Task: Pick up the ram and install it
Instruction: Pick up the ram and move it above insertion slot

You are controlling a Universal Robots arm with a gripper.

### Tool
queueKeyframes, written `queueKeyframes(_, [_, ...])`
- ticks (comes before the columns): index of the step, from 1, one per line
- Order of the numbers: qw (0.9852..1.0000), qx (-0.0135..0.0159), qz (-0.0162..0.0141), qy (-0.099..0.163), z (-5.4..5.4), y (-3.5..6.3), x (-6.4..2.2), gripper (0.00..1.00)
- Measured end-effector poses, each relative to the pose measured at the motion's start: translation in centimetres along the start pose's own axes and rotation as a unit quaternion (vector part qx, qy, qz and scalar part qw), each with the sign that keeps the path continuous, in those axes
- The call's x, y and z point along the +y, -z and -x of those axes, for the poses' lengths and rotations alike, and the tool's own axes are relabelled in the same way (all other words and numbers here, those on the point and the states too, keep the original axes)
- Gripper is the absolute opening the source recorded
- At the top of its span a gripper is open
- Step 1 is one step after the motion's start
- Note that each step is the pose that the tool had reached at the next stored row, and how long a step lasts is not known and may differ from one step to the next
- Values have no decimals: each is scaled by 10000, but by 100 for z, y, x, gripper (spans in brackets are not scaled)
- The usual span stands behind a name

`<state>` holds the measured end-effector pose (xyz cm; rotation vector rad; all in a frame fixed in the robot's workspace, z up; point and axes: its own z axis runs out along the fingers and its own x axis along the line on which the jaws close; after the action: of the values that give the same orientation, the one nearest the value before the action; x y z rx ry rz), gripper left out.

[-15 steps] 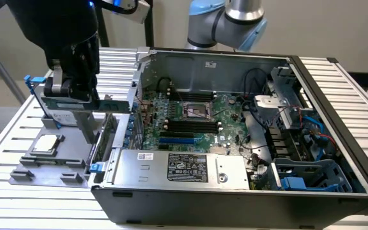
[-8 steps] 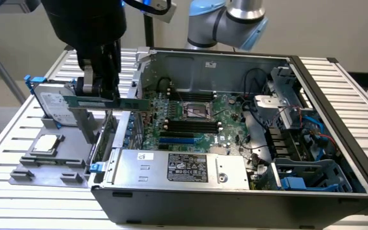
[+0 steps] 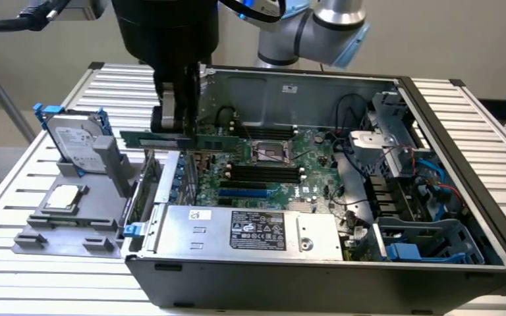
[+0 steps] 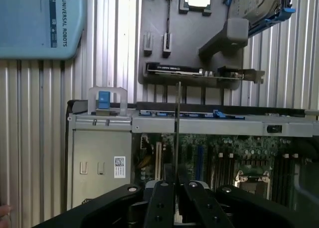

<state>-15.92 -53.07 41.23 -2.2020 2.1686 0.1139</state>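
The pincer (image 3: 173,126) is clenched on the ram (image 3: 213,141), holding it level, with the open computer case's (image 3: 323,280) motherboard (image 3: 275,172) below.

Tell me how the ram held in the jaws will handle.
Probably stiff: the ram juts level from the gripper without sagging. Likely light, since it looks thin edge-on in the wrist view. Its bare green board suggests fragility.
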Motion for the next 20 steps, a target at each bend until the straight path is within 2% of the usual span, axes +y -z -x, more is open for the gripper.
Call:
queueKeyframes(9, [10000, 0, 1, 0, 122, -26, -390, 14])
queueKeyframes(20, [10000, 8, 1, 0, 405, -124, -794, 14])
